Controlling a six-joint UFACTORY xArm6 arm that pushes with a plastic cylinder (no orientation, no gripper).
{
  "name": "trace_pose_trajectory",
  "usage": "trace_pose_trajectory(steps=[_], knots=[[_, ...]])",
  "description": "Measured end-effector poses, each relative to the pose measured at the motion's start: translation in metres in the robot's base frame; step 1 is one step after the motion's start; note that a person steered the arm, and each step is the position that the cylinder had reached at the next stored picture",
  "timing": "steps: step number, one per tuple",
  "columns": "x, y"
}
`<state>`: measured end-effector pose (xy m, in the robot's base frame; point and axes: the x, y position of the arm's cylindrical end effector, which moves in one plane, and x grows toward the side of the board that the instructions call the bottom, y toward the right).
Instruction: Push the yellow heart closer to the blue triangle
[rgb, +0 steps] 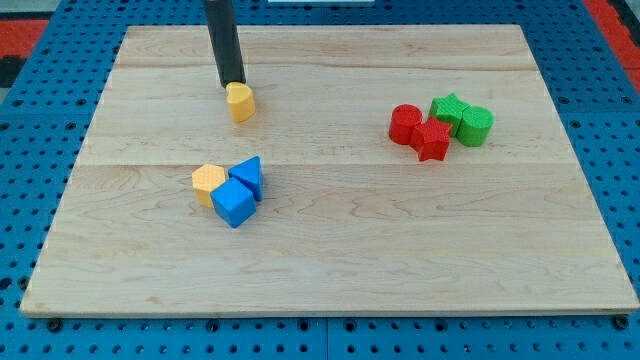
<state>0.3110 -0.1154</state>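
The yellow heart (240, 102) lies on the wooden board (330, 250) at the upper left of the view. My tip (233, 83) is right at the heart's top edge, touching or nearly touching it. The blue triangle (248, 175) lies lower down, left of the board's middle, well below the heart. It sits against a blue cube (233, 204) and a yellow hexagon block (207, 182).
At the view's right is a cluster: a red cylinder (404, 123), a red star (433, 139), a green star (449, 109) and a green cylinder (476, 125). A blue pegboard (40, 120) surrounds the board.
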Motion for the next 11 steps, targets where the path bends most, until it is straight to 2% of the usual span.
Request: trace_pose_trajectory(steps=[3,4,6,10,11], knots=[[-0.019,-0.012],[-0.014,-0.008],[0.022,0.015],[0.023,0.001],[0.058,0.022]])
